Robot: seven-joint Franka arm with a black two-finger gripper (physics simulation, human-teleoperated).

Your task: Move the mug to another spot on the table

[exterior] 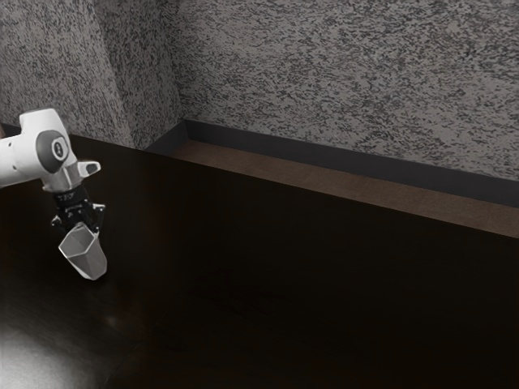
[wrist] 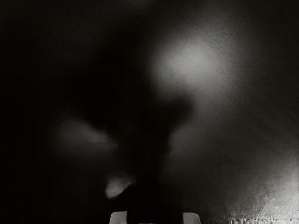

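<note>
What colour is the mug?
The mug is light grey, seen best in the exterior view.

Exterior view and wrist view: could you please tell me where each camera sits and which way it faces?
Exterior view: beside the arm, facing across the dark table toward a speckled wall; the white arm and gripper holding a tilted grey mug show.
Wrist view: on the hand, facing down at the glossy table; two pale tabs at its edge I cannot identify.
Both share the table.
</note>
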